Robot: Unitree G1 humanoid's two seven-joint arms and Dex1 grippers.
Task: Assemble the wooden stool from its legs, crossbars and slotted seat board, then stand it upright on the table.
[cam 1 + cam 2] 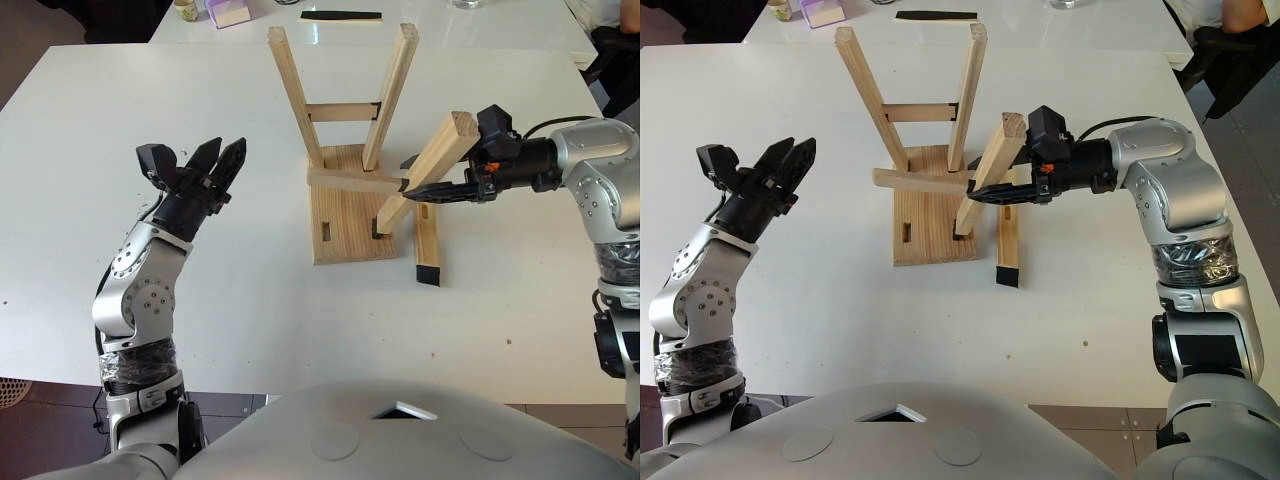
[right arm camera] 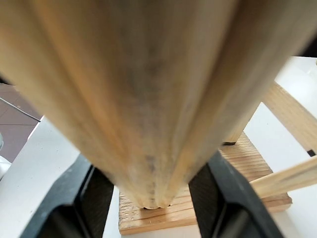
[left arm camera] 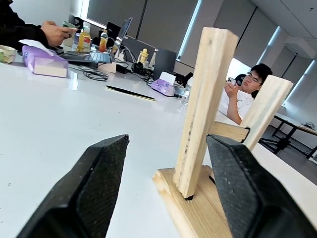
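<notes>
Left eye view: the pale wood seat board (image 1: 345,225) lies flat on the tabletop (image 1: 250,320), a leg pair (image 1: 293,90) upright in its far slots, with open white room leftward. The right end effector (image 1: 412,176) is clamped on a tilted third leg (image 1: 448,145). Left wrist view: the left end effector (image 3: 168,141) gapes apart (two dark wedges). Right wrist view: the grained third leg hides most of the board.

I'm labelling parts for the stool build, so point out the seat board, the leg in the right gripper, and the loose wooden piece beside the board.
seat board (image 1: 348,226): left eye view, bare face between slots.
held leg (image 1: 448,143): left eye view, near its raised end.
loose wooden piece (image 1: 427,245): left eye view, mid-length.
</notes>
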